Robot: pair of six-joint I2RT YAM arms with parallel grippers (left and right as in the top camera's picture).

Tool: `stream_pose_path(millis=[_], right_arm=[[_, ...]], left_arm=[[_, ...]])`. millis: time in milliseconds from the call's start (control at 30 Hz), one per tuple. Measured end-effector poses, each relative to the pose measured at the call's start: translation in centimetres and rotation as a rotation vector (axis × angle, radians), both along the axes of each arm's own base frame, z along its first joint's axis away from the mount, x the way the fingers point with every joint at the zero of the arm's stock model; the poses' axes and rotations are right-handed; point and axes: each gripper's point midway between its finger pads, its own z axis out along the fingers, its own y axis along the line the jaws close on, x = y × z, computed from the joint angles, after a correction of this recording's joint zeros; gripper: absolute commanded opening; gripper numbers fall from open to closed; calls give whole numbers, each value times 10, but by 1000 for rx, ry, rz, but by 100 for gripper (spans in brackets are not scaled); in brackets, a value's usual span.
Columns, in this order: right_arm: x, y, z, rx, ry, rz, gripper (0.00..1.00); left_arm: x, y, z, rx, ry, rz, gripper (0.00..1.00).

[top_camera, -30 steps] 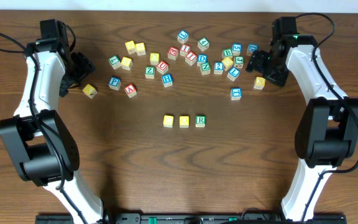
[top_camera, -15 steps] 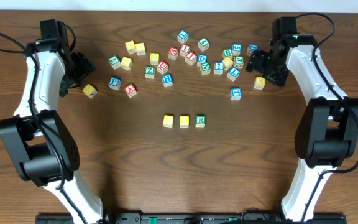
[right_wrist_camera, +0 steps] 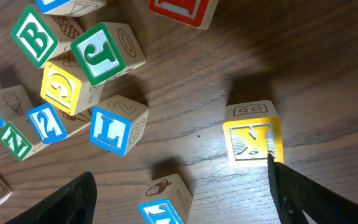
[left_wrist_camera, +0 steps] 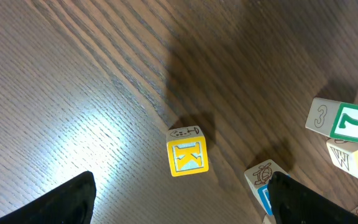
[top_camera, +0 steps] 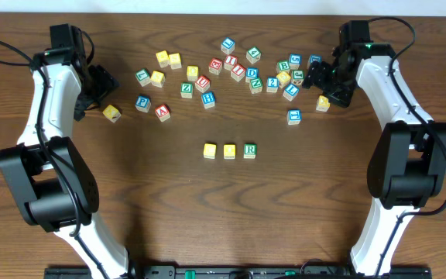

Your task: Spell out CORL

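Note:
Mid-table stands a row of three cubes: a yellow cube (top_camera: 210, 150), a second yellow cube (top_camera: 229, 150) and the green R cube (top_camera: 249, 150). The blue L cube (top_camera: 290, 91) (right_wrist_camera: 114, 127) lies at the near edge of the right cluster, apart from the row. My right gripper (top_camera: 323, 83) (right_wrist_camera: 182, 208) hovers open above the table beside that cluster, holding nothing; the L cube sits ahead and to the left of its fingers. My left gripper (top_camera: 103, 81) (left_wrist_camera: 182, 205) is open and empty at the far left, over a yellow K cube (left_wrist_camera: 187, 155).
Several other letter and number cubes are scattered across the far half of the table (top_camera: 231, 66). A yellow cube (right_wrist_camera: 253, 140) lies by my right finger, and a blue-faced cube (right_wrist_camera: 166, 199) lies between the fingers. A green 7 cube (left_wrist_camera: 340, 119) is right of my left gripper.
The right gripper has shifted slightly toward the cluster. The left arm and the cubes have not moved.

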Motion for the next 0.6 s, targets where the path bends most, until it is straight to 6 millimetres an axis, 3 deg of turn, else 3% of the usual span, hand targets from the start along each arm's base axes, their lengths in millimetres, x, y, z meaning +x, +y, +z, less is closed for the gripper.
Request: stream_pose_path(millis=[600], right_arm=[[4,0,1,2,-17,1,83]], left_arm=[[0,0,0,0,0,0,87]])
